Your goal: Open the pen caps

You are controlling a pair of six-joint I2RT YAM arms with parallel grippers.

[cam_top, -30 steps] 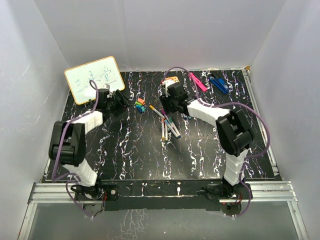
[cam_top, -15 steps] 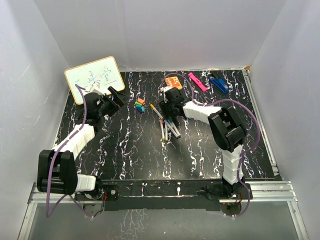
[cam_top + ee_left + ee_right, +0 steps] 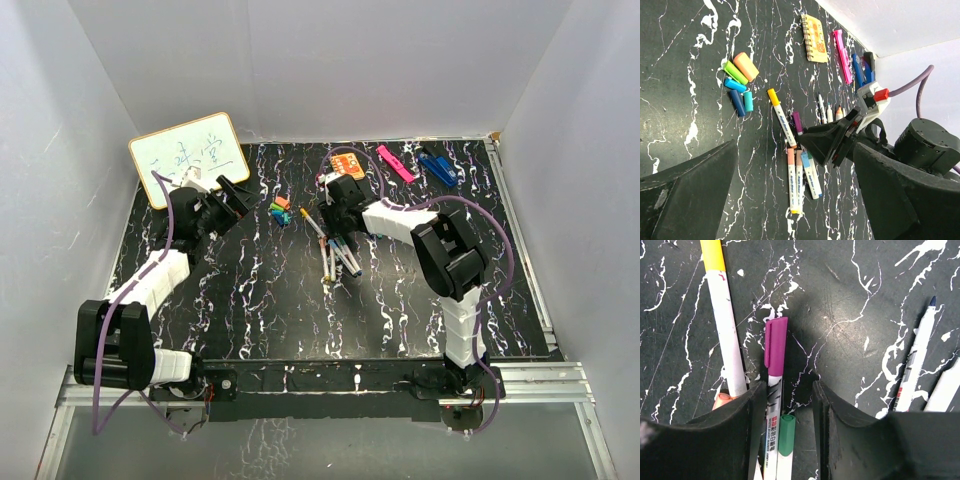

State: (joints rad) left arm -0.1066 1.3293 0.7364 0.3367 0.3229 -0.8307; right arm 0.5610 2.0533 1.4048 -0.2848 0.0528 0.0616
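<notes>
Several pens with white barrels lie in a cluster mid-table. My right gripper is open and low over them. In the right wrist view its jaws straddle a purple-capped pen and a green-capped pen. A yellow-capped pen lies just to the left, and uncapped pens lie to the right. Several loose caps lie in a small heap, also seen in the left wrist view. My left gripper is open and empty, left of the caps.
A small whiteboard leans at the back left. An orange notebook, a pink clip and a blue clip lie at the back. White walls enclose the table.
My left arm has stretched out, its elbow dropping toward the near left, while its gripper stays by the whiteboard. My right gripper has shifted slightly left and down onto the pens.
</notes>
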